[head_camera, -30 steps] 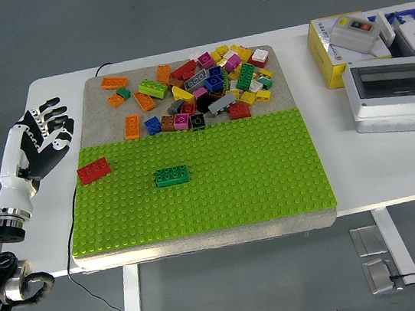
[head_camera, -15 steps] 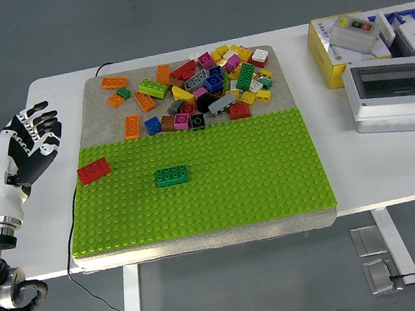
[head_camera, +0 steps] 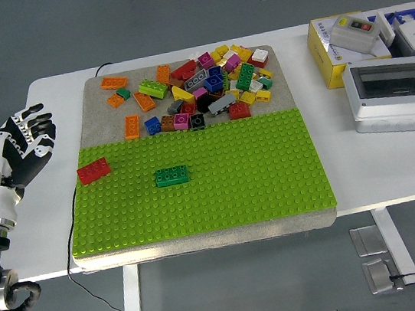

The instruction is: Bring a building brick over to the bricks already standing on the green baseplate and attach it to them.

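The left hand [head_camera: 26,142] is spread wide and empty; the red brick [head_camera: 94,171] could be knocked off the green baseplate [head_camera: 220,192] if reached for clumsily.

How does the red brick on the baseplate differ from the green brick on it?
The red rectangular brick sits at the green studded baseplate's left edge, angled; the dark green rectangular brick sits further in, squared to the studs. Red stands out; green nearly matches the plate. Both look similar in size and shape.

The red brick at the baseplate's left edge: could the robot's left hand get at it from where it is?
Probably yes. The left hand hangs open just left of the red brick, with only bare table between them.
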Tool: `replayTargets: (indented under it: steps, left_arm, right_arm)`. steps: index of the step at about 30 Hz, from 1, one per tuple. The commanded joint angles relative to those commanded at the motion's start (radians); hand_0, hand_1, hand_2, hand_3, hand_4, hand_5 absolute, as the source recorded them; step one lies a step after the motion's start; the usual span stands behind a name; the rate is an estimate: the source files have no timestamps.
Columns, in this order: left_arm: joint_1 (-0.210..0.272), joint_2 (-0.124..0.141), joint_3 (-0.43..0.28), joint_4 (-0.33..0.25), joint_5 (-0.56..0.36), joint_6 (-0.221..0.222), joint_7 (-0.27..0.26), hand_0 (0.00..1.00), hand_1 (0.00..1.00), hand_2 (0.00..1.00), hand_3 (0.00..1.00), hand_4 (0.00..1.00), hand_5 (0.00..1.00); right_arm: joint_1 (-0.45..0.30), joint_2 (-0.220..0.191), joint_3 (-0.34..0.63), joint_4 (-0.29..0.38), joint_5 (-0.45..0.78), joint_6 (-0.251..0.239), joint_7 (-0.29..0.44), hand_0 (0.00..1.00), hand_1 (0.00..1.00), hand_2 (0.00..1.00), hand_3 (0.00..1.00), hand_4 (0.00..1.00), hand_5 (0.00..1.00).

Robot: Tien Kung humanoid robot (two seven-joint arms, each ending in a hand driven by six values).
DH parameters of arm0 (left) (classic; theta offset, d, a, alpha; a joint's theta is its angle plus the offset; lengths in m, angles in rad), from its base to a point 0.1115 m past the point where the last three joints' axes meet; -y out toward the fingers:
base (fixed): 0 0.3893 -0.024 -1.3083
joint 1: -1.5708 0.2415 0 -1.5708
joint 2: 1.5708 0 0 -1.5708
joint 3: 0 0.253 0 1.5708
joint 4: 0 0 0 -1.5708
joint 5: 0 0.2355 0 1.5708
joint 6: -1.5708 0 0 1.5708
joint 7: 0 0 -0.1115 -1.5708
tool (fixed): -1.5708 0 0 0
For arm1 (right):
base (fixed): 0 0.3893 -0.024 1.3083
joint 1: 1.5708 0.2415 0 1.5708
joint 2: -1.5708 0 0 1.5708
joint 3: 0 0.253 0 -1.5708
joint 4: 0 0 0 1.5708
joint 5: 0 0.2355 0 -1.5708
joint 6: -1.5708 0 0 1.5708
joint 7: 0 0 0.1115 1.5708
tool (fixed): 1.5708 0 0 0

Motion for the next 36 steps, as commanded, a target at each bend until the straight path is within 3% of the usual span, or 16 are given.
replayTargets:
  steps: [14,36]
  left_arm:
    - [-0.003,-0.004,0.011,0.003,0.038,-0.024,0.045,0.795,0.75,0.721,0.757,0.621,0.309]
    - [-0.006,-0.005,-0.001,0.003,0.08,-0.027,0.055,0.801,0.752,0.725,0.762,0.634,0.316]
  right_arm:
    - [-0.005,0.009,0.045,0.0,-0.049,-0.003,-0.008,0.671,0.639,0.667,0.708,0.587,0.755]
    - [-0.002,0.006,0.067,0.0,-0.069,-0.003,-0.011,0.666,0.639,0.667,0.708,0.588,0.747]
